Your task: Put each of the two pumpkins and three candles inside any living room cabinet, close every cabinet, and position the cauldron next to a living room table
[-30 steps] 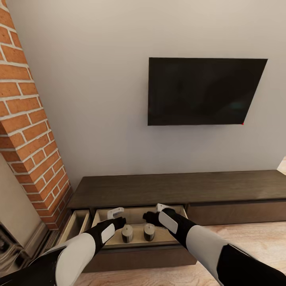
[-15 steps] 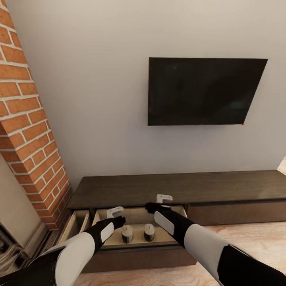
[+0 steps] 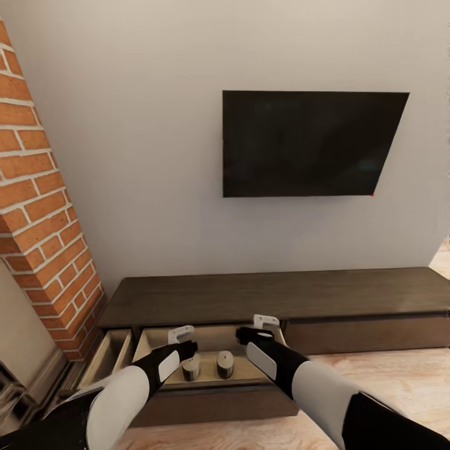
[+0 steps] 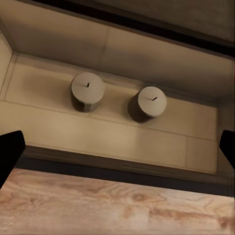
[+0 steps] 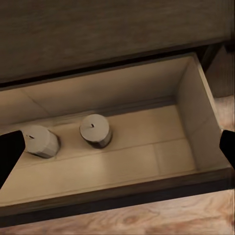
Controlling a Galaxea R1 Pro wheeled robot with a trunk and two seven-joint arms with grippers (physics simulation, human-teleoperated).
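Head view: two candles (image 3: 206, 365) stand in the cabinet (image 3: 269, 294)'s open drawer, between left gripper (image 3: 181, 337) and right gripper (image 3: 262, 325). Both wrist views: fingertips wide apart, empty. No readable writing anywhere.

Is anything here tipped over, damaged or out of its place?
Nothing stands out. Both candles stand upright, apart, in the open drawer of the cabinet. A second drawer is also open.
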